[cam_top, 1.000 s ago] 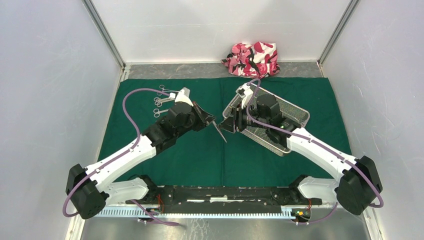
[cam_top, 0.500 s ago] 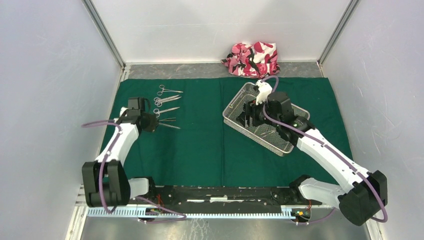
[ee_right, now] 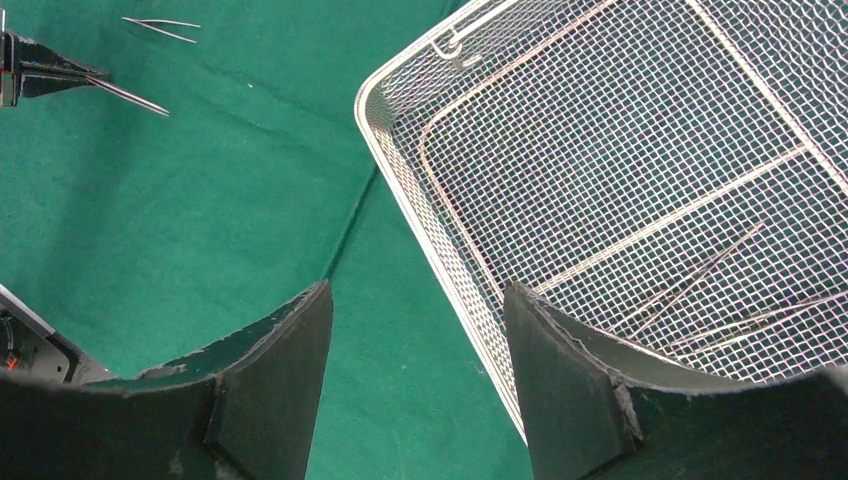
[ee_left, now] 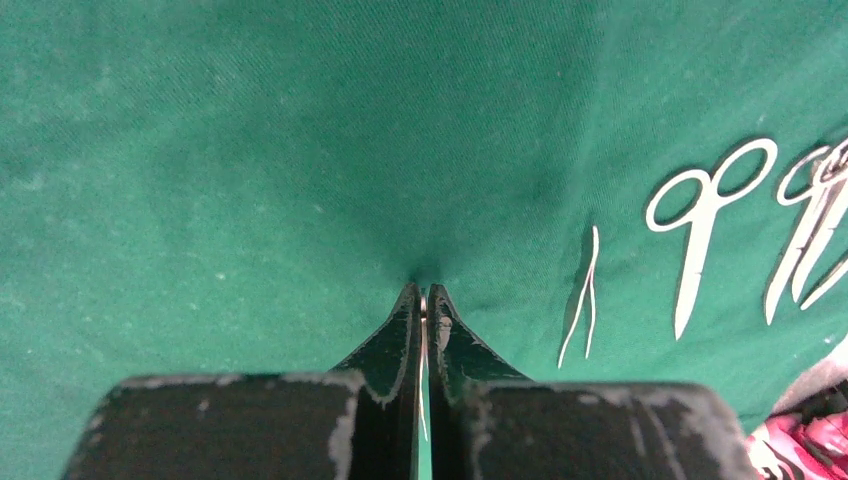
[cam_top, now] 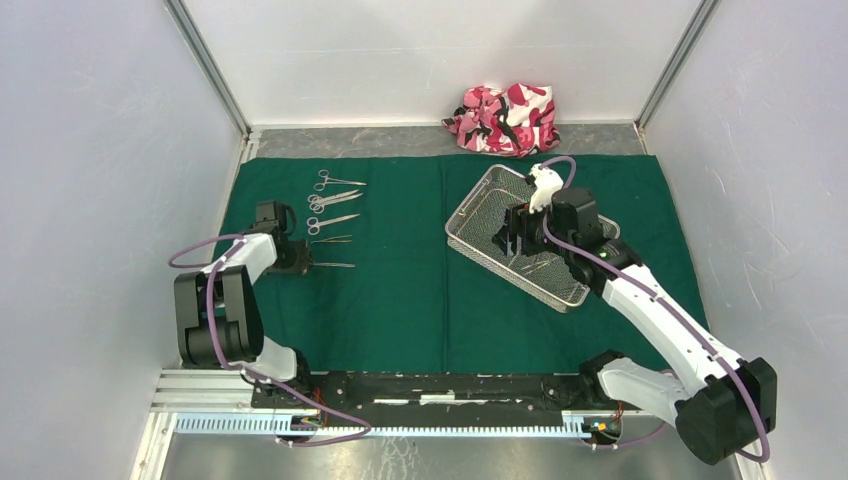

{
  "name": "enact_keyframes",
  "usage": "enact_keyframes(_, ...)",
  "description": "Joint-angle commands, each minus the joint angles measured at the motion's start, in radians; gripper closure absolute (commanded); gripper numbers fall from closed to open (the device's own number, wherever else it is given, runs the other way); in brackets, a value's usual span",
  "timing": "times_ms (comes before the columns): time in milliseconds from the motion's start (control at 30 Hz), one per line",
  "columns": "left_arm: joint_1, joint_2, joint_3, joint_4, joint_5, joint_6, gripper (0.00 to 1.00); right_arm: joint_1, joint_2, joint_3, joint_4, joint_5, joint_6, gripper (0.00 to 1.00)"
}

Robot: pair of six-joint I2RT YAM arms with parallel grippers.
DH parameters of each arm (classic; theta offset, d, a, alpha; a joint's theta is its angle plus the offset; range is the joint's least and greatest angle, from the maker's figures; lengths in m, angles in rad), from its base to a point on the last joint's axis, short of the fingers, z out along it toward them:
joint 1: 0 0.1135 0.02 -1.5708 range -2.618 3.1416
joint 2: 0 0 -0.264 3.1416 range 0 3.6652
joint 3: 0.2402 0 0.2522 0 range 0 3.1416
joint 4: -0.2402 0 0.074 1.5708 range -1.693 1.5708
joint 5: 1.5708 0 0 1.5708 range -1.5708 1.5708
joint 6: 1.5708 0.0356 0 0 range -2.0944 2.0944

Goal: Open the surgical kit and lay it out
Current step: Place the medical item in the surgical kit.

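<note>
While the green cloth (cam_top: 420, 300) lies flat, my left pincer (ee_left: 422, 292), low and well left of the mesh tray (cam_top: 470, 199), is clamped on slim tweezers (ee_right: 130, 96); my right pincer (ee_right: 416, 288) hangs spread above that tray's left rim, arm outstretched.

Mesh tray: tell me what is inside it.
A few slim steel tools lie on the floor of the tray, toward one side; the rest seen is bare. The right hand hovers open over its rim, and the arm hides part from above.
</note>
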Motion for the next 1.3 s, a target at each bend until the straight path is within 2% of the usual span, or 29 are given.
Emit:
enact_keyframes(0,0.009,0.042,0.041,0.039,-0.032,-0.038,0.95,-0.015,-0.019,-0.014,0.023,-0.016,-0.014,0.31)
enact_keyframes(433,0.018,0.100,0.067,0.064,-0.061,-0.031,0.90,-0.030,-0.039,-0.053,0.033,-0.023,-0.005,0.32)
enact_keyframes(633,0.018,0.038,0.050,0.003,-0.111,-0.023,0.90,-0.032,-0.043,-0.066,0.046,-0.036,0.007,0.33)
enact_keyframes(933,0.018,-0.020,-0.031,-0.039,-0.107,0.002,0.91,-0.035,-0.035,-0.058,0.067,-0.063,0.018,0.33)
enact_keyframes(1100,0.019,-0.095,-0.015,0.003,-0.120,0.069,0.92,-0.039,-0.039,-0.062,0.060,-0.063,0.014,0.33)
enact_keyframes(1267,0.019,-0.077,0.081,-0.041,-0.109,0.074,0.92,-0.040,-0.039,-0.064,0.070,-0.069,0.024,0.33)
